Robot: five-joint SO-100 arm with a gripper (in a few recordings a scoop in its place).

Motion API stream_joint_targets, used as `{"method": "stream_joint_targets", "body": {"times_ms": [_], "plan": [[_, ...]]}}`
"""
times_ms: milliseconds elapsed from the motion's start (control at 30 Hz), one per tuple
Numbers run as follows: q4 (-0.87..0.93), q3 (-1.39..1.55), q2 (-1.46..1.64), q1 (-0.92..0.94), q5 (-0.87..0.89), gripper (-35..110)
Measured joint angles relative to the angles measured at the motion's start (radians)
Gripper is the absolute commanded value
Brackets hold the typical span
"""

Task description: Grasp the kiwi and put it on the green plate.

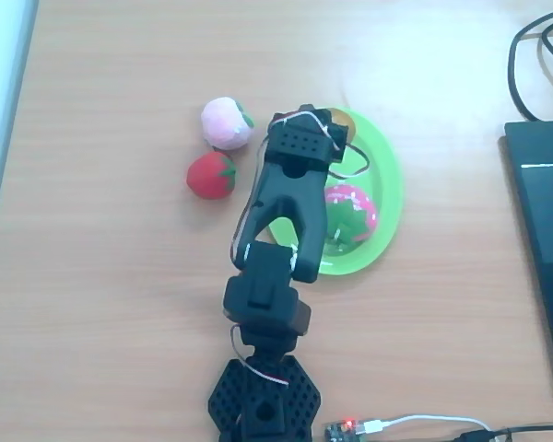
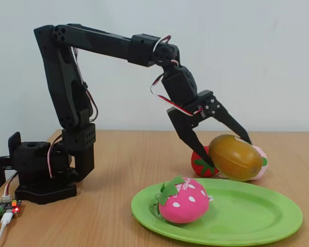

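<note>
The kiwi [image 2: 235, 157] sits clamped between the two fingers of the black hand [image 2: 229, 153], one finger [image 2: 201, 149] pressing its left side and the other running over its top right in the fixed view. It hangs clear of the desk [image 2: 118, 154], above the far edge of the green plate [image 2: 257, 218], and in this view it hides part of two fruits lying behind it. In the overhead view only a brown sliver of the kiwi [image 1: 344, 122] shows past the hand [image 1: 327, 129], at the far rim of the green plate [image 1: 387, 184]. A pink strawberry toy [image 2: 184, 200] with white spots and a green leaf cap lies on the plate, toward its left half in the fixed view; from overhead the strawberry toy [image 1: 352, 210] lies near the middle of the plate, just right of the arm. On the desk [image 1: 101, 276] left of the plate in the overhead view lie a pale pink peach [image 1: 226, 122] and, just near of it, a red fruit [image 1: 210, 175] with a green top, the two almost touching. In the fixed view the red fruit [image 2: 202, 165] and the peach [image 2: 261, 160] peek out at either side of the kiwi. The arm [image 2: 108, 46] reaches from its base [image 2: 41, 170] at the left of the fixed view, bending down to the hand. A dark flat device [image 1: 544, 239] and black cables [image 1: 535, 55] lie at the right edge of the desk in the overhead view.
</note>
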Motion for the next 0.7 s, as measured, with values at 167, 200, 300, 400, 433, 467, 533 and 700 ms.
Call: {"method": "stream_joint_targets", "body": {"times_ms": [167, 200, 300, 400, 433, 467, 533, 700], "plan": [[0.015, -0.077, -0.117, 0.025, 0.051, 27], [0.029, -0.094, -0.138, 0.025, 0.066, 27], [0.046, -0.129, -0.176, 0.025, 0.092, 27], [0.064, -0.178, -0.232, 0.025, 0.112, 27], [0.066, -0.189, -0.247, 0.025, 0.12, 27], [0.067, -0.202, -0.265, 0.025, 0.121, 27], [0.071, -0.224, -0.295, 0.025, 0.124, 27], [0.071, -0.284, -0.371, 0.044, 0.14, 27]]}}
